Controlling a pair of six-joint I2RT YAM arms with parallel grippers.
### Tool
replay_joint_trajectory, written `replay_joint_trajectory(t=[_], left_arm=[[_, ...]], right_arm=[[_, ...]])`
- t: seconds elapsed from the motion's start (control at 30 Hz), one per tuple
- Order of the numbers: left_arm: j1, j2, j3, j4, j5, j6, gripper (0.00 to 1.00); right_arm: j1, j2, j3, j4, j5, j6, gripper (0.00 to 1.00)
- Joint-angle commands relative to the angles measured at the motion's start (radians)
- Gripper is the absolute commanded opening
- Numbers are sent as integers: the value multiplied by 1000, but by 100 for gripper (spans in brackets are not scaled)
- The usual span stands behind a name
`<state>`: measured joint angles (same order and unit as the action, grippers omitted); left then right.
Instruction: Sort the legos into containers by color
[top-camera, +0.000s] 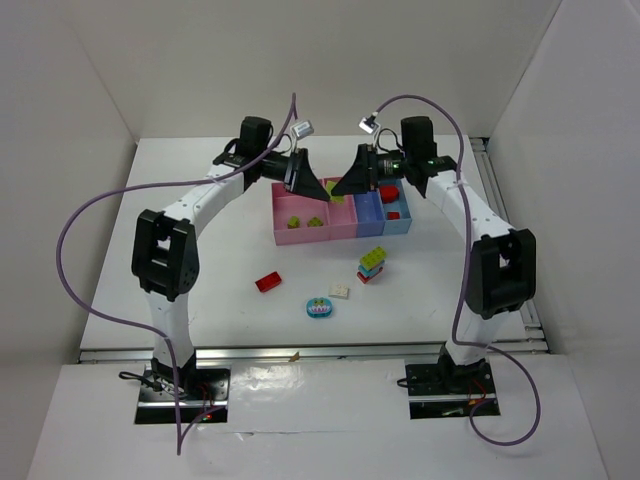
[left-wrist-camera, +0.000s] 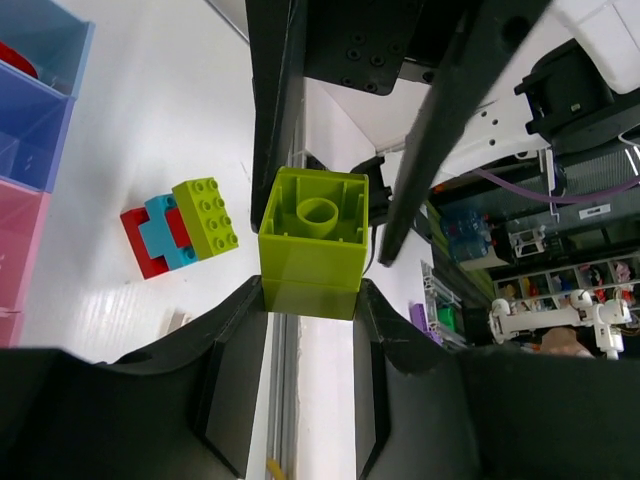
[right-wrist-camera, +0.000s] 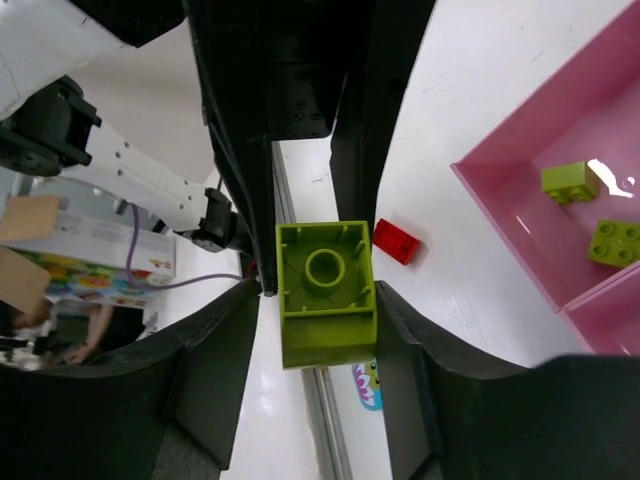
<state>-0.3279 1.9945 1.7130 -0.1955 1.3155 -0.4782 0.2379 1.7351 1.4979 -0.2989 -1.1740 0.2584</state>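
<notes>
Above the pink bins (top-camera: 300, 240), at the far middle of the table (top-camera: 200, 260), the two grippers meet tip to tip. The left gripper (left-wrist-camera: 311, 300) is clamped on the lower part of a yellow-green brick (left-wrist-camera: 312, 240), which is off the table with its hollow underside towards both wrist cameras. The right gripper (right-wrist-camera: 322, 300) flanks the same brick. Its jaws stand slightly wider than the brick, with a gap visible on one side, so it is not gripping.

Two more yellow-green bricks (top-camera: 305, 221) lie in the wide pink bin. To the right of that bin, in a row, stand the narrow pink bin (top-camera: 343, 222), the blue bin (top-camera: 370, 222) and the light blue bin (top-camera: 400, 226). The light blue bin holds red pieces (top-camera: 393, 196).

Nearer on the table lie a red brick (top-camera: 268, 282), a cream-white brick (top-camera: 340, 291), a teal-blue and pink piece (top-camera: 319, 308) and a small stack of bricks (top-camera: 372, 263) with a yellow-green one on top.
</notes>
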Motion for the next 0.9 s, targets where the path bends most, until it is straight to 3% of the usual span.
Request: replay_joint_trajectory(t=[0.0, 0.2, 0.37, 0.4, 0.43, 0.87], left_arm=[[9, -11, 14, -21, 10, 50, 0], [9, -20, 5, -21, 10, 50, 0], [9, -30, -15, -42, 10, 72, 0], [18, -30, -32, -51, 10, 72, 0], [18, -30, -44, -51, 10, 81, 0], [116, -88, -294, -33, -54, 101, 0]], right_arm=[[-3, 7, 50, 40, -35, 15, 55], [-3, 7, 30, 72, -35, 15, 31], [-3, -11, 7, 136, -35, 84, 37], [-3, -11, -5, 151, -35, 94, 22], [-3, -23, -14, 194, -35, 122, 0], [-3, -77, -145, 448, 184, 300, 0]])
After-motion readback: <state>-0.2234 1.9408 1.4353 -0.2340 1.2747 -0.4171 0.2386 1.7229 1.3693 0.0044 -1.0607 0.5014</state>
